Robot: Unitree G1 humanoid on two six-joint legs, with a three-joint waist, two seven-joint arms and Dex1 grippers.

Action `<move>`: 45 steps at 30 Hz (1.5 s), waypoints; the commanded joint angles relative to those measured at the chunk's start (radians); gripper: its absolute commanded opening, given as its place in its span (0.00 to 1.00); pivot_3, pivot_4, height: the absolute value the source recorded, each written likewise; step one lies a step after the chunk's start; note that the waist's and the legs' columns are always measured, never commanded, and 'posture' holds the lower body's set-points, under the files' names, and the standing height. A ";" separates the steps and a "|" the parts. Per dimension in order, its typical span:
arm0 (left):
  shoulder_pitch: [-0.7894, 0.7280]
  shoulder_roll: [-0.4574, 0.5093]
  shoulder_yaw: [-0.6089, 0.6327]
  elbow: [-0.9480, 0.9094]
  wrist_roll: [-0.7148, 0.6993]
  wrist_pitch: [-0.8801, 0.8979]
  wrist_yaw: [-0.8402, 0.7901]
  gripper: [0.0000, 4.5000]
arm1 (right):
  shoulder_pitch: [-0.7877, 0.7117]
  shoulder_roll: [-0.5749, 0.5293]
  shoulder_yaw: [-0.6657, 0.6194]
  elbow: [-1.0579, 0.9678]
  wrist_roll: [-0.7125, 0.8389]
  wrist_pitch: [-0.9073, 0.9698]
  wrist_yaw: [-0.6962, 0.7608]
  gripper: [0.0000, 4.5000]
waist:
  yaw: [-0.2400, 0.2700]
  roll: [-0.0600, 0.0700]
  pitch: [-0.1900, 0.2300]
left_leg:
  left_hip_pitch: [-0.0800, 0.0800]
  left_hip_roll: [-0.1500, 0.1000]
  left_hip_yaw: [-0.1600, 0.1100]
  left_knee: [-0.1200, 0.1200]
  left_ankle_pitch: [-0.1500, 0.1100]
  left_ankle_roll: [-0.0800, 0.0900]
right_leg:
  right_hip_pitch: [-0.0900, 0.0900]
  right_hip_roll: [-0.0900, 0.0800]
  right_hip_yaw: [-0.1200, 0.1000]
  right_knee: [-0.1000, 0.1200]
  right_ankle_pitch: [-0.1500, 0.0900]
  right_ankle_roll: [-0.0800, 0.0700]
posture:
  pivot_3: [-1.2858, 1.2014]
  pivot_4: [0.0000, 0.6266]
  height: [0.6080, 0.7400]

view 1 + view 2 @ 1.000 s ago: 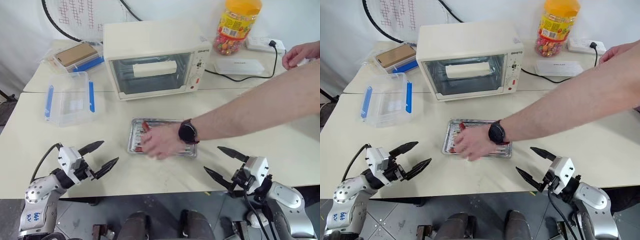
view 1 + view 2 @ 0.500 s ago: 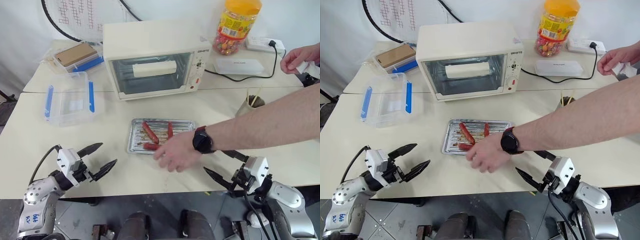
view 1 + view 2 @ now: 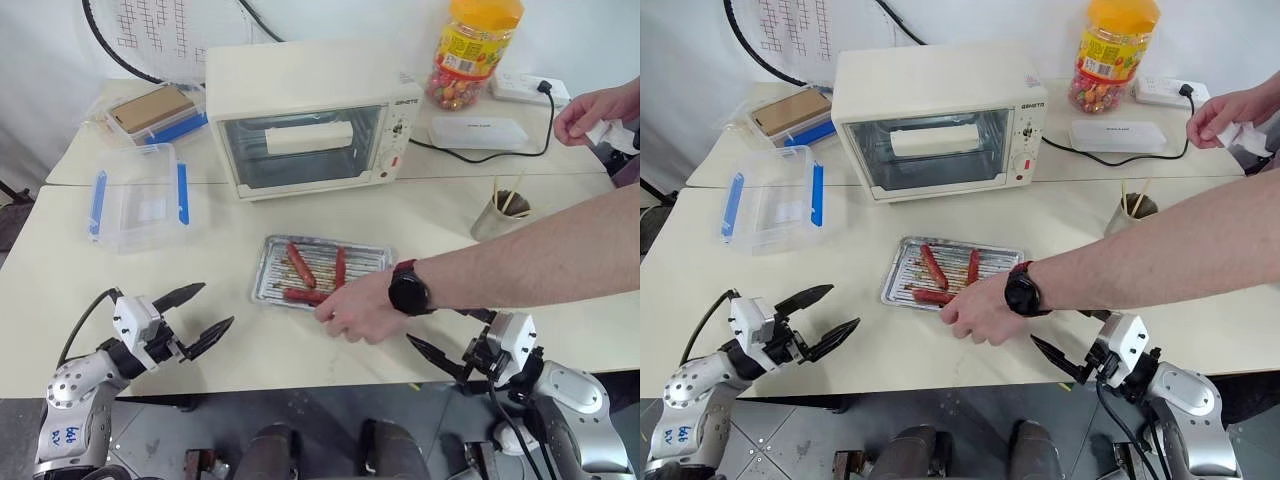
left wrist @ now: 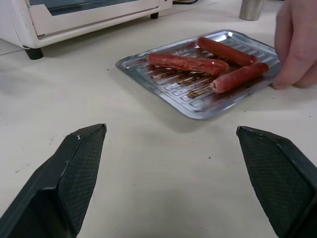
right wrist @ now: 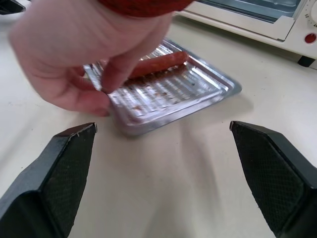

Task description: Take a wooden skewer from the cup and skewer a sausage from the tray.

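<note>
**Hand at the tray, both grippers waiting**

Head views: the metal tray (image 3: 372, 262) lies mid-table in front of the toaster oven (image 3: 310, 115), holding three sausages (image 3: 300, 265). A person's hand (image 3: 355, 310), wristwatch (image 3: 408, 289) on the arm, rests at the tray's near right corner. The metal cup (image 3: 498, 215) stands well apart to the robot's right, with wooden skewers (image 3: 508, 197) poking out of it. The left gripper (image 3: 197, 314) and right gripper (image 3: 450, 338) hover low over the table's near edge, jaws spread wide and empty.

Compared with a second ago, the person's hand has pulled back from on top of the tray toward its near corner, uncovering the sausages, and the arm no longer hides the cup. The grippers have barely moved.

Left wrist view: the open fingers (image 4: 74, 168) frame the tray (image 4: 148, 79), the sausages and the person's fingertips beside the tray's edge.

Right wrist view: the released fingers (image 5: 69, 163) bracket the tray (image 5: 218, 89), with the hand hanging close in front of it.

Risks, as I judge them: the arm lies across the right gripper's likely path to the cup, so reaching now could strike it. The cup looks light and tapered; a clumsy pinch at a thin skewer might tip it or drag out several. The tray sits loose on a smooth top, so a slanted stab could push it or roll a sausage aside.
</note>
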 commanded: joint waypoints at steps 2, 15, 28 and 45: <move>0.005 0.018 0.020 -0.009 -0.002 -0.015 -0.006 0.99 | 0.007 -0.014 -0.019 -0.011 0.017 -0.013 0.011 1.00 | 0.000 0.000 0.000 | 0.000 0.000 0.000 0.000 0.000 0.000 | 0.000 0.000 0.000 0.000 0.000 0.000 | 0.52 0.24 1.00; 0.014 0.017 0.014 -0.026 0.000 -0.006 0.001 0.99 | -0.001 -0.026 -0.024 0.015 0.015 -0.021 0.029 1.00 | 0.000 0.000 0.000 | 0.000 0.000 0.000 0.000 0.000 0.000 | 0.000 0.000 0.000 0.000 0.000 0.000 | 0.52 0.24 1.00; 0.053 0.042 0.044 -0.039 -0.021 0.042 -0.005 0.99 | -0.027 -0.051 -0.015 -0.032 0.054 0.037 0.038 1.00 | -0.001 0.000 0.000 | 0.000 0.000 0.000 0.000 0.000 0.000 | 0.000 0.000 0.000 0.000 0.000 0.000 | 0.52 0.24 1.00; 0.121 0.007 0.062 -0.150 0.035 0.064 0.149 0.99 | -0.120 -0.034 0.019 -0.009 0.035 0.072 0.032 1.00 | 0.002 0.000 0.000 | 0.000 0.000 0.000 0.000 0.000 0.000 | 0.000 0.000 0.000 0.000 0.000 0.000 | 0.52 0.24 1.00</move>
